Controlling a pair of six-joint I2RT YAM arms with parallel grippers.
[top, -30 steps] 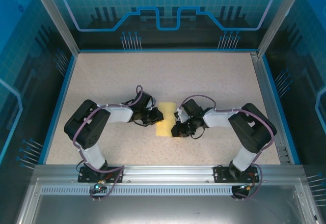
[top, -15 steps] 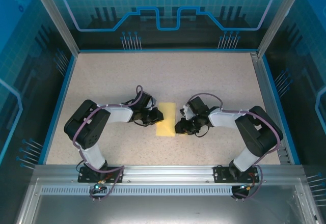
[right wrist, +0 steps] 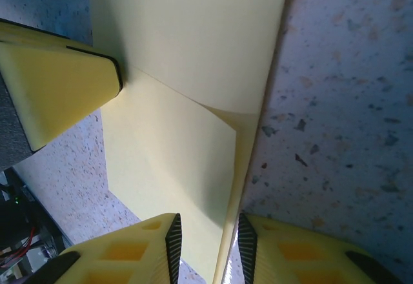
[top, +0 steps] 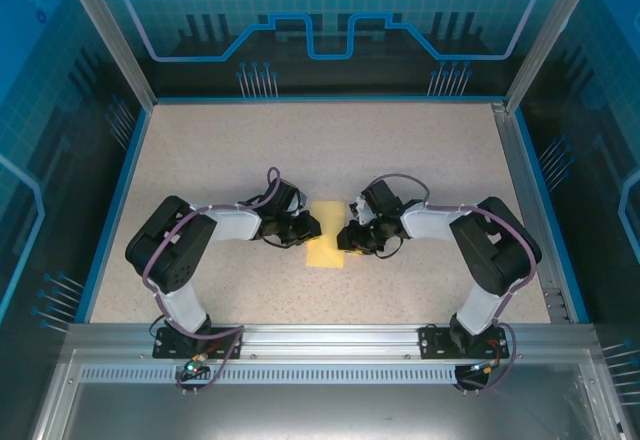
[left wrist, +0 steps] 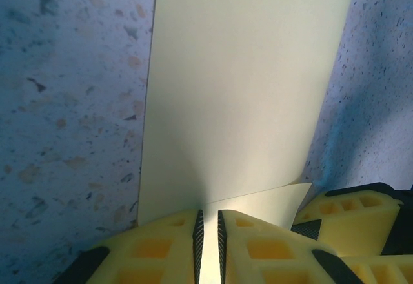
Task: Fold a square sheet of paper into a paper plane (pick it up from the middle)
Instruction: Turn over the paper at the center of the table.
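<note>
Pale-yellow and folded, the sheet of paper [left wrist: 245,90] was under the slightly parted fingers of the left gripper [left wrist: 208,232]. From them it ran straight ahead, lying on the speckled table [left wrist: 64,103]. The right gripper [right wrist: 208,232] had its jaws slightly spread, the sheet's creased edge passing through the gap between them. Farther ahead and to its left, a yellow finger of the left gripper touched the sheet beside a folded-over flap.

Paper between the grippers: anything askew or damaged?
The folded paper shows no tears, but one layer's corner juts out beside the left gripper, so the layers look slightly misaligned.
</note>
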